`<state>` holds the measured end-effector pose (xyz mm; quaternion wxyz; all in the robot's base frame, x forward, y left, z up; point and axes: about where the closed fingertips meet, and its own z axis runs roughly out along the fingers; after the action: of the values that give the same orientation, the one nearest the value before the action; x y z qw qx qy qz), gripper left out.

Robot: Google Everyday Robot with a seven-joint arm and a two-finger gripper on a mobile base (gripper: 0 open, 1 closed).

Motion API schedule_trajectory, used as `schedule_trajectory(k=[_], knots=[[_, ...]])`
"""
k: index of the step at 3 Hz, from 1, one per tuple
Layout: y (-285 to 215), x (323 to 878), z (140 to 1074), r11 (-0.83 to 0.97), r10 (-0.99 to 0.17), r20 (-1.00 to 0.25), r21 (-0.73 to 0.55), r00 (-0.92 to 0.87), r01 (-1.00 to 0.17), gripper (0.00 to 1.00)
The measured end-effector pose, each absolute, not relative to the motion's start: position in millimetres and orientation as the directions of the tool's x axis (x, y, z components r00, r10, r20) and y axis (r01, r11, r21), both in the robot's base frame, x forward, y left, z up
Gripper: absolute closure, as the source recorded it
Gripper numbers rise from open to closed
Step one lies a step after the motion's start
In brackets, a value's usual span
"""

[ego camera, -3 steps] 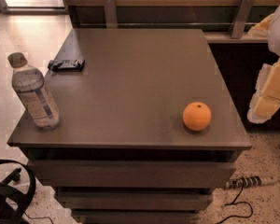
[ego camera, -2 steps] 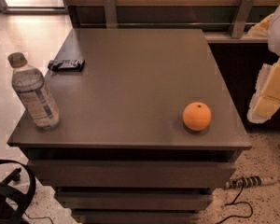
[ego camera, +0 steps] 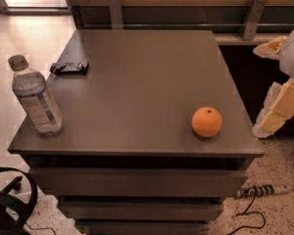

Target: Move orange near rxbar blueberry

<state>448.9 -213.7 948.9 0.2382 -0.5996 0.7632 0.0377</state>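
Observation:
The orange (ego camera: 207, 121) sits on the dark brown table (ego camera: 147, 77) near its front right corner. The rxbar blueberry (ego camera: 69, 67), a flat dark wrapper, lies near the table's far left edge. My gripper (ego camera: 278, 94), white and pale yellow, hangs at the right edge of the camera view, off the table's right side, to the right of the orange and not touching it. It holds nothing that I can see.
A clear plastic water bottle (ego camera: 36, 98) stands upright at the table's front left corner. Drawers are below the tabletop. A wooden wall with metal brackets runs behind. A cable (ego camera: 259, 192) lies on the floor at right, and a black chair base (ego camera: 5, 204) at left.

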Motion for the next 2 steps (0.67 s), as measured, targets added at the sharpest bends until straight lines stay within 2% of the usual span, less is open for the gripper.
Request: schedule_trajectory(k=[2], knots=[[-202, 466, 898, 0.315, -0.726, -0.679, -0.188, -0.108, -0.93, 0.0]])
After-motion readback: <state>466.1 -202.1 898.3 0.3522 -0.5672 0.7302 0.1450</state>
